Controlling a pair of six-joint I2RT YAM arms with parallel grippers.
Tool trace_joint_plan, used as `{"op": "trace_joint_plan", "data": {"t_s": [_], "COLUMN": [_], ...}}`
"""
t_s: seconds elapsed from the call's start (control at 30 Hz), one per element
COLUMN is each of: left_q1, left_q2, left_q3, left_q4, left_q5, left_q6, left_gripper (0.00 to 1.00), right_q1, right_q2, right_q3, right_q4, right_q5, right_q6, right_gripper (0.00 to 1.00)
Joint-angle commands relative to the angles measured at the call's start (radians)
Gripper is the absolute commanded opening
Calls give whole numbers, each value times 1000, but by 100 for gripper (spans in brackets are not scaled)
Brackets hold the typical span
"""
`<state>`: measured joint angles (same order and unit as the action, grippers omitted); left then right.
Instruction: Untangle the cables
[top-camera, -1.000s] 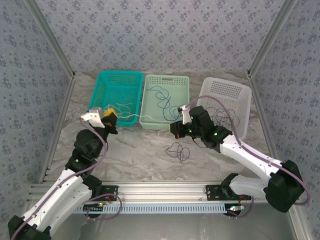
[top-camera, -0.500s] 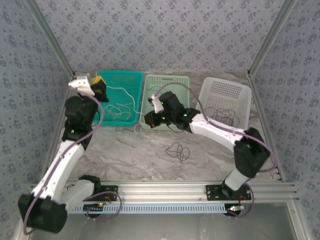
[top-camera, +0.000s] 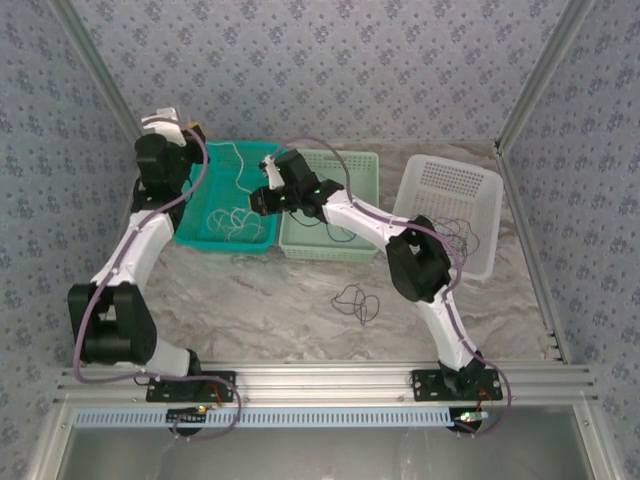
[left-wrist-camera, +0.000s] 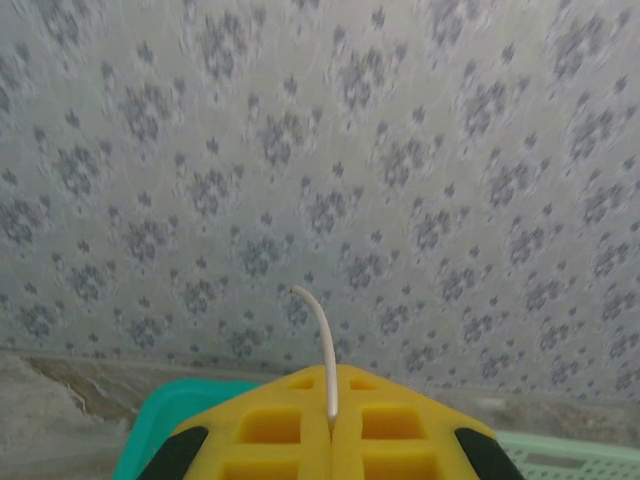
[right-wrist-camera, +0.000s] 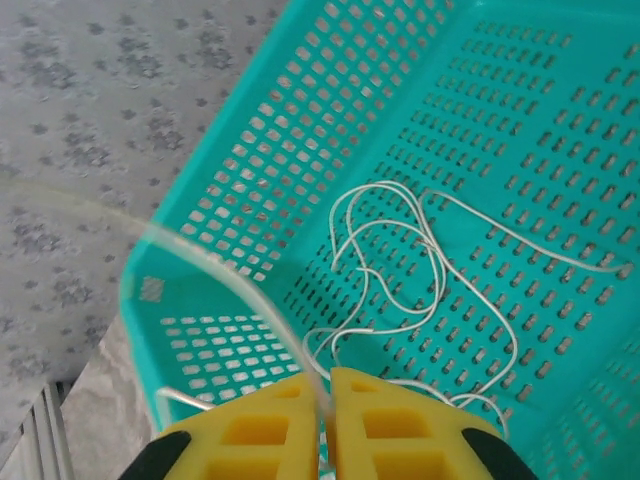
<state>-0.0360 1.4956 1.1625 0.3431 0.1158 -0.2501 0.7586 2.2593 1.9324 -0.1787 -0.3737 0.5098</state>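
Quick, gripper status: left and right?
Left gripper: closed on the white cable, end poking out.
Right gripper: opening, white cable loose between its fingers, above the teal basket.

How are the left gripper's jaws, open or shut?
Shut on the white cable: the left gripper's yellow fingers meet, cable pinched between them.

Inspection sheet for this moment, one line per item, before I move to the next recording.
Surface: marbled table, with teal basket, green basket and white basket along its back.
Job's things: white cable partly in the teal basket; dark cable loose on the table; dark wire in the white basket.
Clutter: nothing seen.
End effectors: left end effector shut on the white cable's end; right end effector opening, letting go of the same cable.
Cables: purple-grey harness along each arm.
Surroundings: patterned walls, aluminium frame.
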Motion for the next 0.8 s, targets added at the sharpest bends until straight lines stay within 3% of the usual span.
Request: {"op": "trace_joint_plan", "data": {"t_s": [0.0, 0.03, 0.07, 0.13, 0.2, 0.3, 0.37, 0.43, 0.57, 0.63, 0.7, 0.77], "left_q1": [2, 2, 2, 1, 2, 0, -1, -2, -23, -48, -74, -100], "left_q2": [78, 97, 115, 140, 158, 181, 189, 187, 174, 168, 155, 123], "left_q3": [27, 30, 32, 28, 33, 43, 45, 50, 66, 87, 108, 104], "left_q4": [-31, -39, -48, -53, -68, -102, -110, -126, -153, -186, -225, -235], "left_q5": [84, 91, 97, 96, 94, 89, 77, 69, 52, 28, -10, -44], "left_q6": [19, 15, 11, 6, 3, 6, -10, -10, 25, 60, 82, 97], "left_gripper": [0, 0, 0, 0, 9, 11, 21, 43, 64, 85, 98, 99], "right_q1": [-3, -4, -3, -3, -7, -7, -5, 2, 26, 36, 39, 39], "right_q2": [59, 65, 64, 51, 10, -103, -156, -196, -268, -296, -332, -396], "right_q3": [60, 69, 74, 68, 38, -79, -112, -110, -147, -165, -190, -256], "right_q4": [-9, -7, -7, 6, 15, 108, 112, 62, 74, 91, 81, 56], "right_q5": [14, 10, 10, -10, -26, -24, -16, -27, -23, -36, -42, -33], "right_q6": [51, 53, 52, 39, 24, 17, 17, 0, -16, -16, -32, -78], "right_gripper": [22, 29, 44, 65, 80, 83, 84, 84, 84, 84, 83, 81]}}
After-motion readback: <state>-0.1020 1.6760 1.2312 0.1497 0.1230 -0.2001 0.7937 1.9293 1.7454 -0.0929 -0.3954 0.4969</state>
